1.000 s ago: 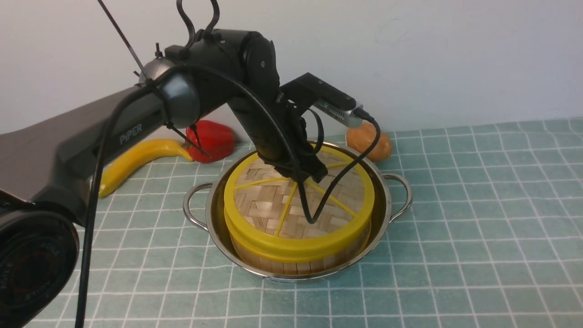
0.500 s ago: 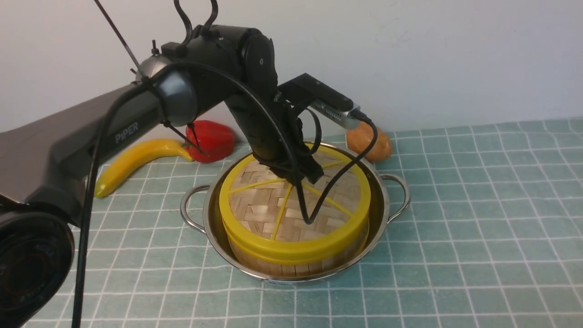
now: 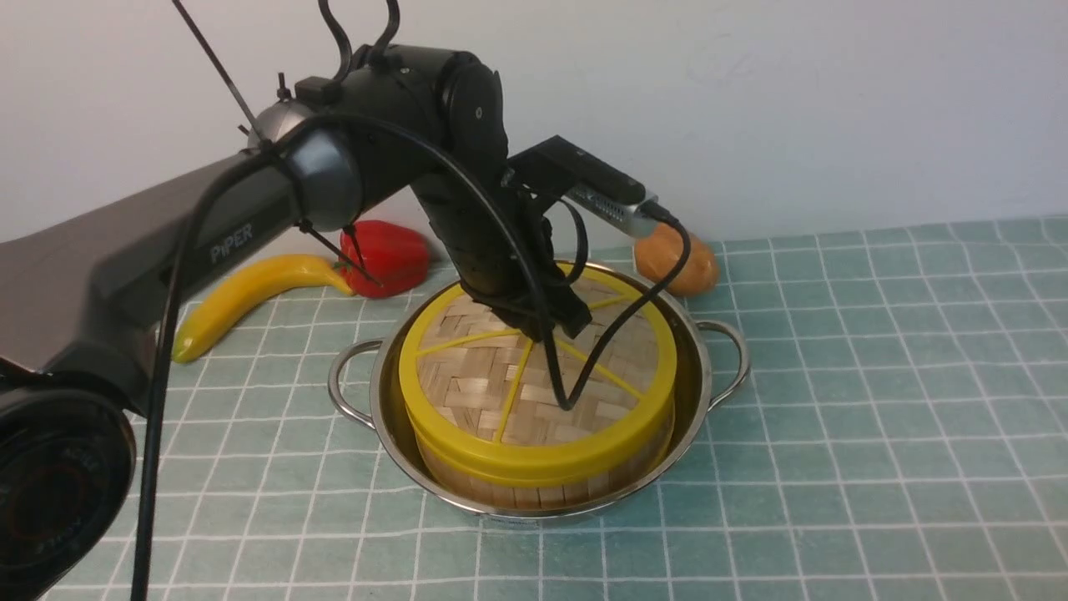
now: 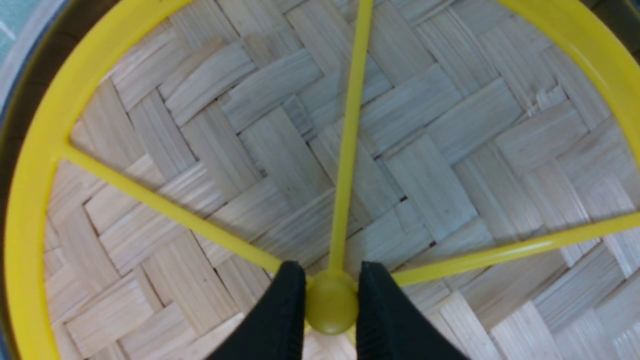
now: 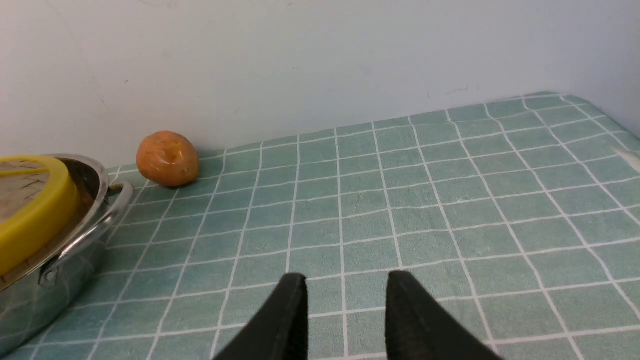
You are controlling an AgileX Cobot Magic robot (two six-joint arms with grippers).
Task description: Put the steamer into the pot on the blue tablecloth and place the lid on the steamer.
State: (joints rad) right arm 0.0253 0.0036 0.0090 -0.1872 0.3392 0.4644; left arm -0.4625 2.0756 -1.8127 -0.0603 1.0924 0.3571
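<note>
In the pot (image 3: 697,367), centre of the blue tablecloth (image 3: 876,401), sits 1 steamer (image 3: 542,484) w/ 1 lid (image 3: 492,392) on top; pot is shiny steel, 2 loop handles at approx. 3 and 9 o'clock; steamer's bamboo side wall shows under the lid, its contents hidden; lid is a woven disc w/ yellow rim and yellow spokes meeting at a hub (image 4: 331,309). Left gripper (image 4: 331,305) is clenched on that hub, 1 black finger each side, touching it. Right gripper (image 5: 346,305) is released, jaws apart over bare cloth at approx. 3 o'clock from the pot, grasping nothing. Other items, 1 each, by the wall: potato at approx. 1 o'clock of the pot; red pepper (image 3: 392,255) and banana (image 3: 242,300) at approx. 10 o'clock, pepper touching banana's end.
</note>
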